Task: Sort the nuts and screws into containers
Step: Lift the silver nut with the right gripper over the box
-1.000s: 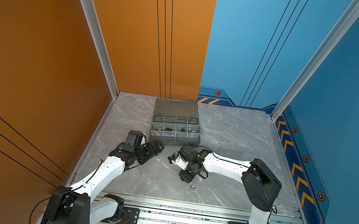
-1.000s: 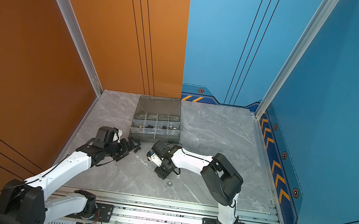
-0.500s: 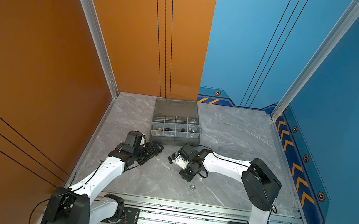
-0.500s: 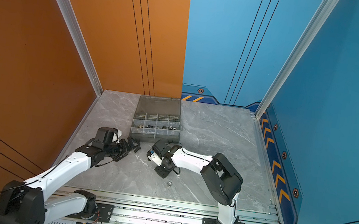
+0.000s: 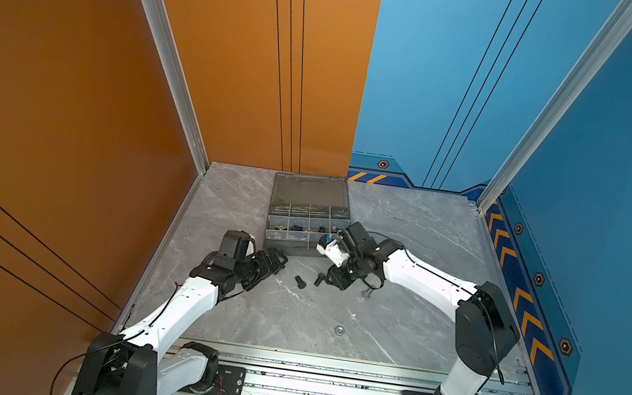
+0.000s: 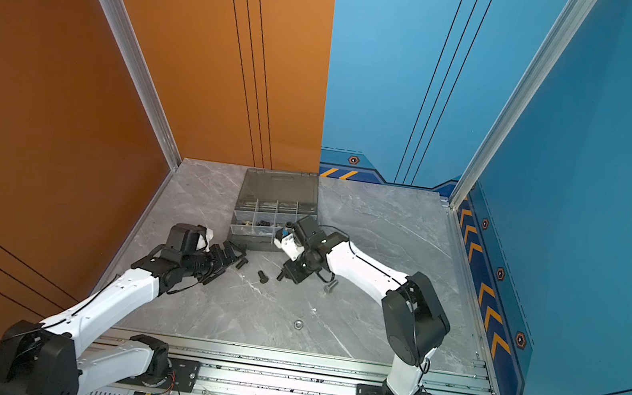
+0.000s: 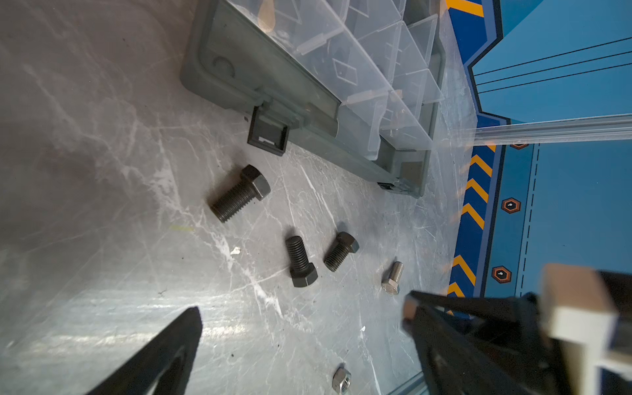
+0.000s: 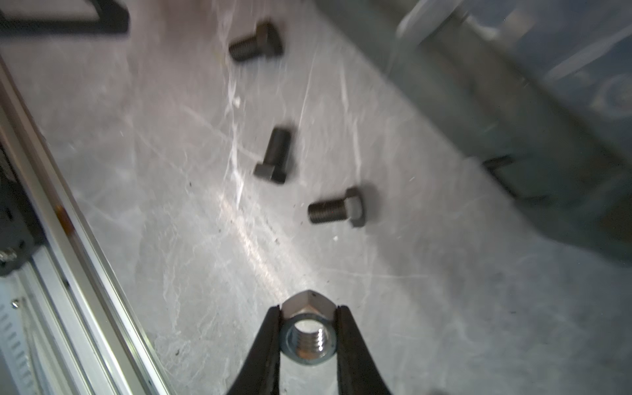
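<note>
Left wrist view shows my left tool (image 7: 301,307) spread wide and empty, low over the tabletop (image 7: 102,171) in front of the organiser case (image 7: 219,78); nothing sits between its fingers (image 7: 164,352). Just to its right, three black bolts (image 7: 241,193) lie loose on the tabletop. One is near the case's latch (image 7: 266,135), and the other two are close together further out.

Next comes my right tool (image 8: 307,321), narrowed onto a silver hex nut (image 8: 307,342) that is pinched across its flats. The nut is off the surface. Right of that, a silver bolt (image 5: 366,293) lies just beside my right arm, and a second silver nut (image 5: 339,330) rests alone nearer the rail (image 5: 323,369).

I judge the sorting well under way but unfinished. In both top views the case's middle row of compartments (image 5: 293,227) already holds dark and brass-coloured pieces, too small to tell apart. The near row looks mostly bare in the left wrist view.

What is left: the nut I hold needs its compartment, and four bolts and one loose nut wait on the tabletop.
</note>
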